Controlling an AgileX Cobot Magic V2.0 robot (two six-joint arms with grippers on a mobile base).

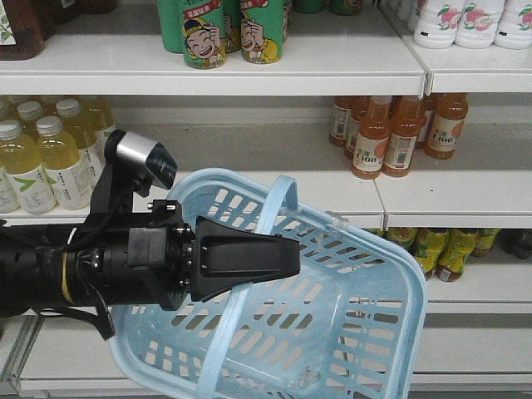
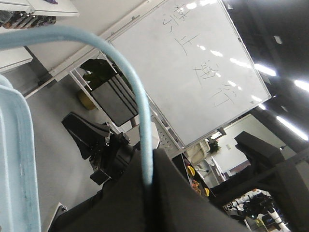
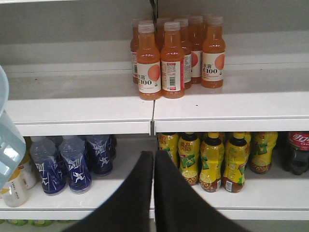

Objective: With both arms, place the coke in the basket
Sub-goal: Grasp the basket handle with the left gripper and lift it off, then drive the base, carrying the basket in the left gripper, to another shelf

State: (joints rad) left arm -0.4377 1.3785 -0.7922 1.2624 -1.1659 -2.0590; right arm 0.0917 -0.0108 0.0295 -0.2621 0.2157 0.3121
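Standing well right of right hand (image 3: 153, 153), coke (image 3: 300, 151)

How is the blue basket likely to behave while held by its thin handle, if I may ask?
The basket looks empty and slotted, so probably light. Pinched by the left gripper on its thin handle and tilted, it may swing or flex.

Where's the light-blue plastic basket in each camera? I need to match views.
Front view: the light-blue slotted plastic basket fills the lower centre, tilted, its handle in the left gripper.
Left wrist view: handle arcs from upper left into the gripper; rim at left edge.
Right wrist view: a sliver at the left edge.
Shared landmark: orange C100 bottles, in front and right wrist views only.
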